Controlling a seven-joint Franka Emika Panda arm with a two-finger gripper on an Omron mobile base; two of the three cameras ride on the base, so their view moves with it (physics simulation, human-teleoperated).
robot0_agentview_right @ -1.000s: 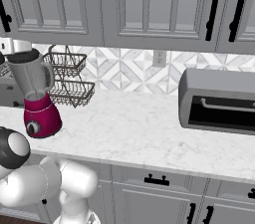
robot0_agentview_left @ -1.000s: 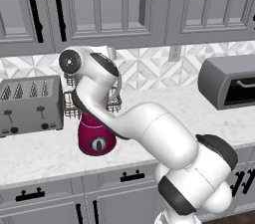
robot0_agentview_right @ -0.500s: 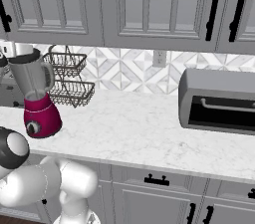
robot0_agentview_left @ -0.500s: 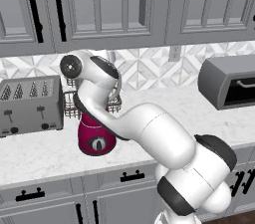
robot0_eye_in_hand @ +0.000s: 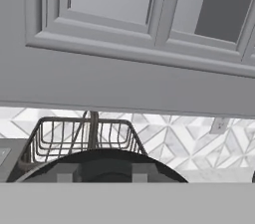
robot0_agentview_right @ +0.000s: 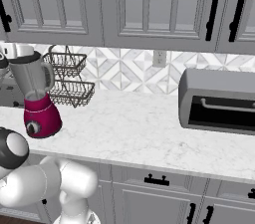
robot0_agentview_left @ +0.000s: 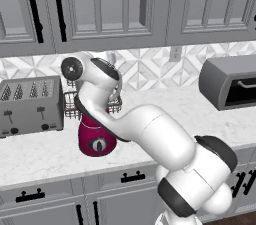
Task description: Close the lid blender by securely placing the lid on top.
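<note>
Gripper is clamped on the lid, sitting on the blender jar mouth by the wire basket; letting go while it's off-centre could leave it cocked, not sealed

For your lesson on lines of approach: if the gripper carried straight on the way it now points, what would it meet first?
Judging from the hand view, the black lid sits right at the fingertips. Beyond it, the wire basket comes next, then the tiled backsplash; depth is unclear.
</note>
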